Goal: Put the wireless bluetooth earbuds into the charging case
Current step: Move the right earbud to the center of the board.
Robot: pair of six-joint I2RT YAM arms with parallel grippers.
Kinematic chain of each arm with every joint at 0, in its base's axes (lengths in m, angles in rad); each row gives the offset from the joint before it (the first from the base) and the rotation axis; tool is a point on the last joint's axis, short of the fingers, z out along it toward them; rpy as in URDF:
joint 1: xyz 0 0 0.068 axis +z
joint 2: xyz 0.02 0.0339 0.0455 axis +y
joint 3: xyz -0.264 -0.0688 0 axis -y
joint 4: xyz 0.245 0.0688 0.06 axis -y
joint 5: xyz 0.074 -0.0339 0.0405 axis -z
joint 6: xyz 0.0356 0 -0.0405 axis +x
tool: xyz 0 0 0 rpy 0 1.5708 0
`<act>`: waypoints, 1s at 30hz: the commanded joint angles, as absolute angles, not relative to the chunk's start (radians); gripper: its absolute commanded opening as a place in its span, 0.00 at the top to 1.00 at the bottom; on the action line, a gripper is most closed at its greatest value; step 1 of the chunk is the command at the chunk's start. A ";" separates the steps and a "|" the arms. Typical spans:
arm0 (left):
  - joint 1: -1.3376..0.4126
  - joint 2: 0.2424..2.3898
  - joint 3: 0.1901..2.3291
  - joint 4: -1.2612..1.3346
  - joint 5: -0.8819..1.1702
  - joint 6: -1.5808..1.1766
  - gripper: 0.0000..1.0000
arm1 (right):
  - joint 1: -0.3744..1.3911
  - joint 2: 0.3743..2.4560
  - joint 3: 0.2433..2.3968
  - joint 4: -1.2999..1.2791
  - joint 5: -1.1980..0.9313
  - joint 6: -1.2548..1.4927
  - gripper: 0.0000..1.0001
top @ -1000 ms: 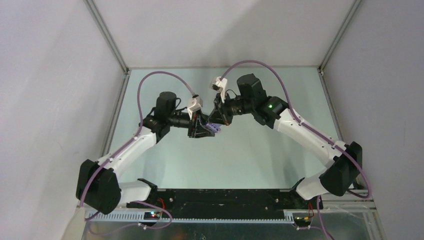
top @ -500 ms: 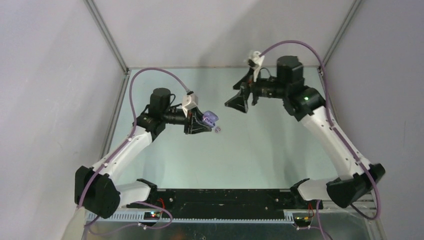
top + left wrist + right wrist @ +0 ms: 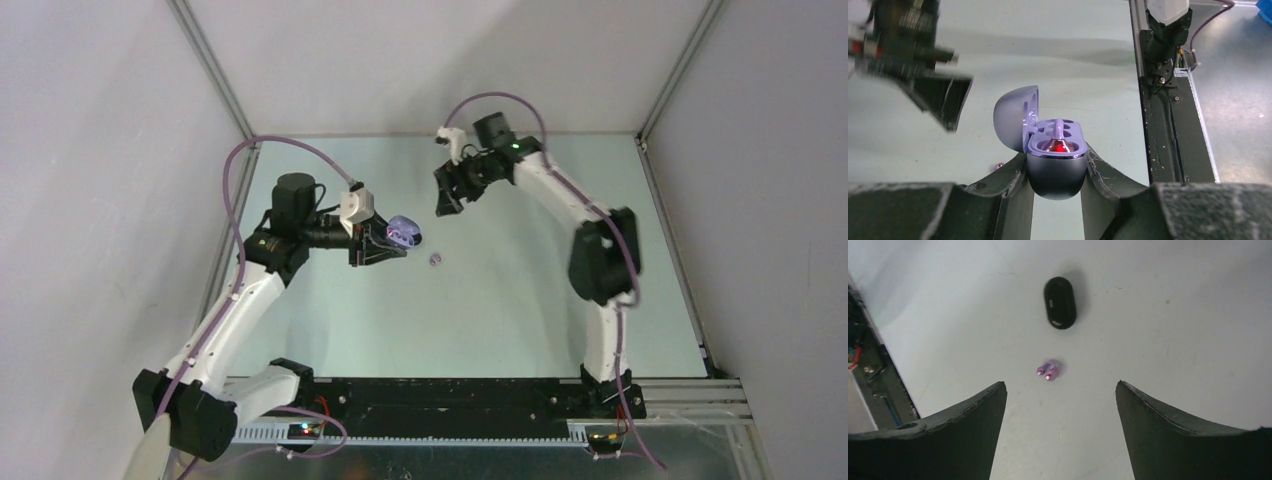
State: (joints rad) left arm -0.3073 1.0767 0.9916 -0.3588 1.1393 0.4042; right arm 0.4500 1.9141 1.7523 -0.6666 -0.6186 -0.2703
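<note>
The left claw (image 3: 1055,161) is closed partway and squeezes the charging case (image 3: 1055,177) from both sides, one finger on each side of its round bottom. The case is pale purple and sits upright in the claw, up off the table (image 3: 500,300). Its lid (image 3: 1013,117) is flipped open and leans back toward 10 o'clock in the left wrist view. A small red light (image 3: 1060,148) glows inside the open case. I cannot tell if a bud is already sitting in it. From the top camera, the case (image 3: 403,232) is near the middle of the table, a bit to the left. One lilac earbud (image 3: 435,260) lies on the table close to the case, at about 4 o'clock from it, and nothing is touching it. It is very small, so I cannot tell if it is one bud or two stuck together. The right claw (image 3: 447,190) is wide open and holds nothing. It hangs in the air at about 1 o'clock from the case. In the right wrist view, the two fingers of the right claw (image 3: 1059,389) stand far apart, with the lilac earbud (image 3: 1049,370) on the table just past the gap. A black oval thing (image 3: 1060,302) lies on the table at 12 o'clock from that bud, a little way off.
</note>
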 commanded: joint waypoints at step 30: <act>-0.299 1.077 0.979 -0.316 1.208 0.419 1.00 | 0.614 2.395 2.145 -1.001 -0.453 -0.386 0.64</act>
